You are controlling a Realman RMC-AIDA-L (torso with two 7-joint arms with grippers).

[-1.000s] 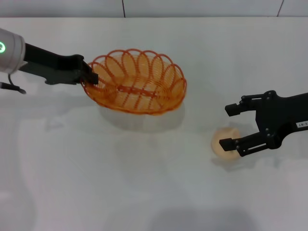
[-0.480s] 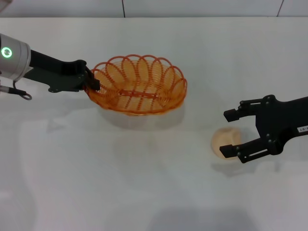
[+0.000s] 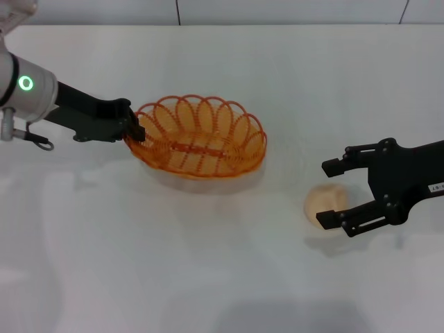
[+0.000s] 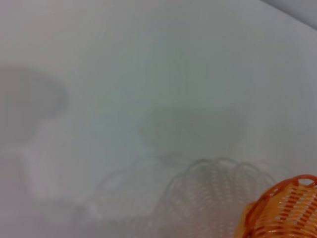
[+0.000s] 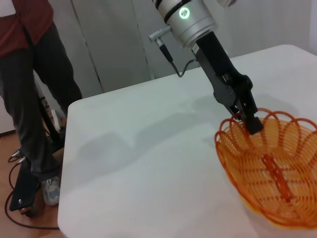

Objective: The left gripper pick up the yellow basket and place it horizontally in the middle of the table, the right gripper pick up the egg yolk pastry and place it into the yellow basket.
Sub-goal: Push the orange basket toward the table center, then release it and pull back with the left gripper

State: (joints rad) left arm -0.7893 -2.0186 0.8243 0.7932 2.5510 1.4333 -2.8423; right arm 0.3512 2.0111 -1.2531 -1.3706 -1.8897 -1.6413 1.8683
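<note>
The yellow basket (image 3: pixel 199 137) sits near the middle of the white table (image 3: pixel 208 270), close to or on its surface. My left gripper (image 3: pixel 134 130) is shut on the basket's left rim. It also shows in the right wrist view (image 5: pixel 246 118), clamped on the basket (image 5: pixel 270 168) rim. A corner of the basket (image 4: pixel 282 210) shows in the left wrist view. The egg yolk pastry (image 3: pixel 323 203) lies on the table to the basket's right. My right gripper (image 3: pixel 331 193) is open, held above the pastry.
A person (image 5: pixel 29 84) stands beyond the table's far-left edge in the right wrist view. A wall runs along the table's back edge (image 3: pixel 208 25).
My left gripper moved the basket lower. My right gripper shifted a little nearer the front, staying open above the pastry.
</note>
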